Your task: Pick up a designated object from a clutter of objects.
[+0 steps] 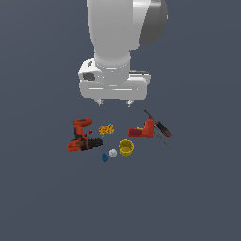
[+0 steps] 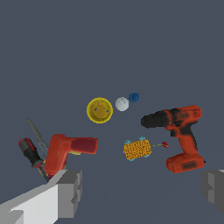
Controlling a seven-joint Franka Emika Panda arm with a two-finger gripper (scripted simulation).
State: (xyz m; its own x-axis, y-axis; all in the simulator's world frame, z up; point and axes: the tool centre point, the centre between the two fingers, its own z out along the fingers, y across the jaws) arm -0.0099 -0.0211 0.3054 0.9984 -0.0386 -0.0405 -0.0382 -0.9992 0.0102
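The designated object, a slim screwdriver-like tool (image 1: 161, 127) with a black-and-red handle (image 2: 29, 152), lies at the exterior view's right end of the clutter. It rests against the chunky red tool (image 1: 143, 130) (image 2: 65, 151). My gripper (image 1: 113, 103) (image 2: 140, 192) hangs open above and behind the clutter, holding nothing. Its grey fingers (image 2: 65, 192) stand wide apart. The gripper sits over the orange block (image 1: 106, 129), to the exterior view's left of the screwdriver-like tool. That tool's thin shaft is in view past the red tool's end.
The clutter also holds a red-and-black drill (image 1: 82, 136) (image 2: 179, 131), a yellow cup (image 1: 126, 148) (image 2: 99, 110), a white ball (image 1: 113, 152) (image 2: 122, 103) and a blue bit (image 1: 105, 157) (image 2: 134, 97). The orange block (image 2: 137, 150) lies between drill and red tool. All rest on a dark grey floor.
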